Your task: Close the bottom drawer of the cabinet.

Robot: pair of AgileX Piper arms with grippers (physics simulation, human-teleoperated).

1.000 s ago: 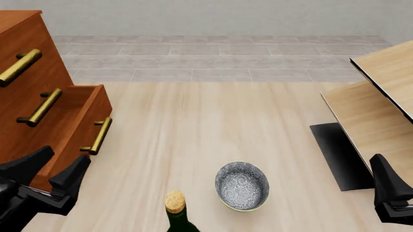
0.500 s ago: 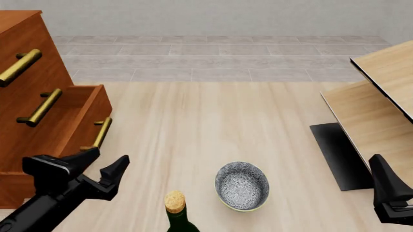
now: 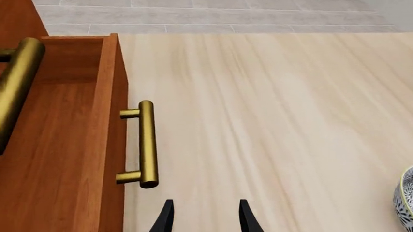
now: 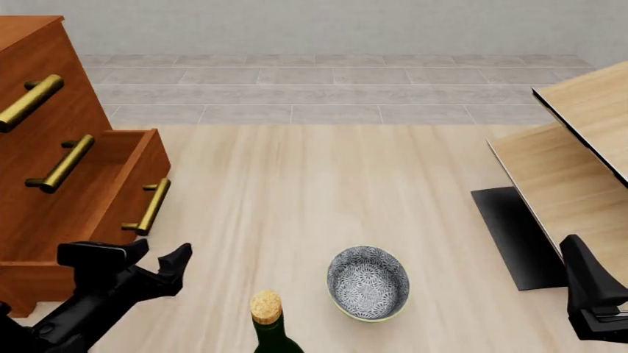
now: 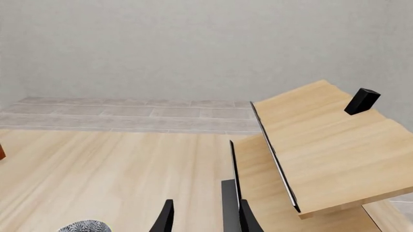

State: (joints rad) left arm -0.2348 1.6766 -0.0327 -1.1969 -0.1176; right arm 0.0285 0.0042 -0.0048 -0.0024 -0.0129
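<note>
Spread apart and holding nothing, the two black fingers of the left gripper (image 4: 152, 257) hover over the pale wood floor, just in front of the pulled-out bottom drawer (image 4: 118, 193). That drawer is the lowest of three in the large reddish-brown wooden cabinet (image 4: 44, 95) at the left edge of the front view, and it juts forward past the two drawers above it. Its brass-gold cylindrical bar handle (image 3: 147, 143) sits on the flat front, and in the left wrist view the gripper's tips (image 3: 204, 217) point alongside that handle, near it but not touching.

On the right, the black right gripper (image 4: 592, 283) stays low at the frame's edge beside the pale light-wood furniture with black edging (image 4: 579, 147); its wrist view shows the fingertips (image 5: 166, 215) parted with nothing between them.

A round patterned grey-and-white bowl (image 4: 368, 282) rests on the floor between the arms, and a dark green bottle with a cork stopper (image 4: 270, 323) stands just beside it.
</note>
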